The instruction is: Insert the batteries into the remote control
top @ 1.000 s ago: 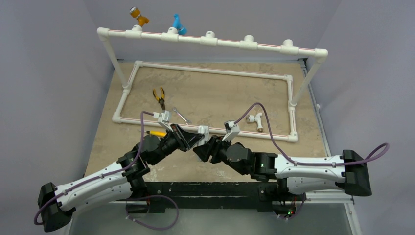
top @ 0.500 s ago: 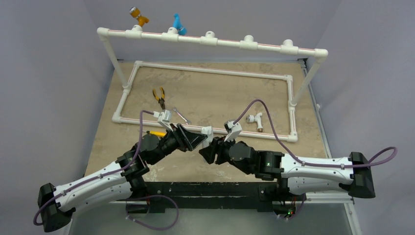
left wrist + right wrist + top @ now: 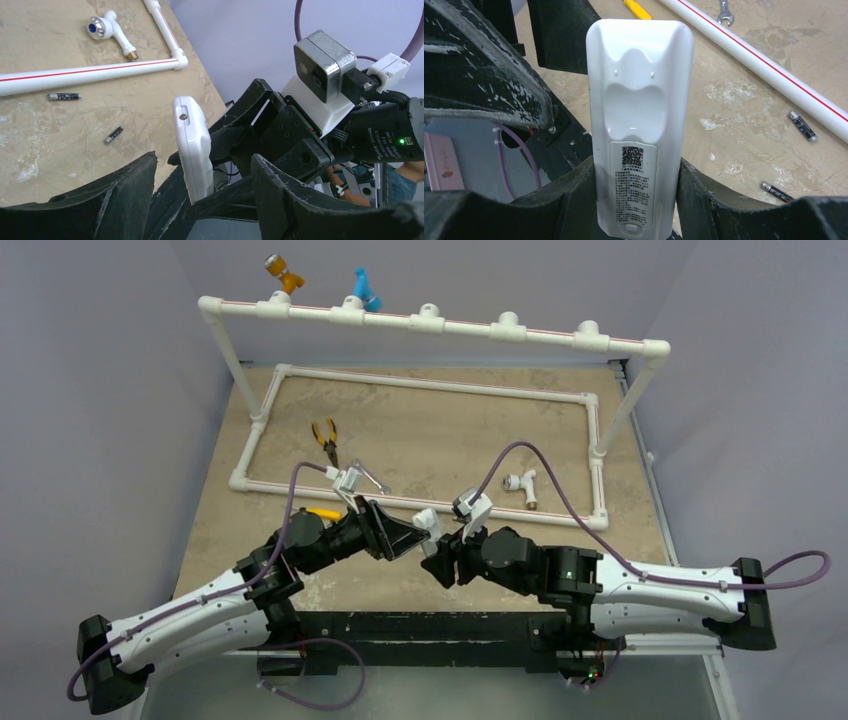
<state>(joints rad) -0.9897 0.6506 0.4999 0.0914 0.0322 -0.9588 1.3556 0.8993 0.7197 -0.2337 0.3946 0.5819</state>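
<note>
Right wrist view: the right gripper (image 3: 634, 177) pinches the remote (image 3: 639, 115) by its long sides, back facing us. We think it is light, hard and slippery, so those sides are the best hold. The left gripper (image 3: 204, 165) stands open around it, not touching. The batteries (image 3: 802, 125) lie on the worktop (image 3: 744, 65) toward its near edge; they may roll.

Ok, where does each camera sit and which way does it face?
Top: above and behind the robot, facing down on the table; left arm and right arm show.
Left wrist: faces past its own fingers at the remote, edge-on, and the right arm.
Right wrist: faces along its own fingers at the remote's back.
Shared: both wrist views show the remote and two batteries.
</note>
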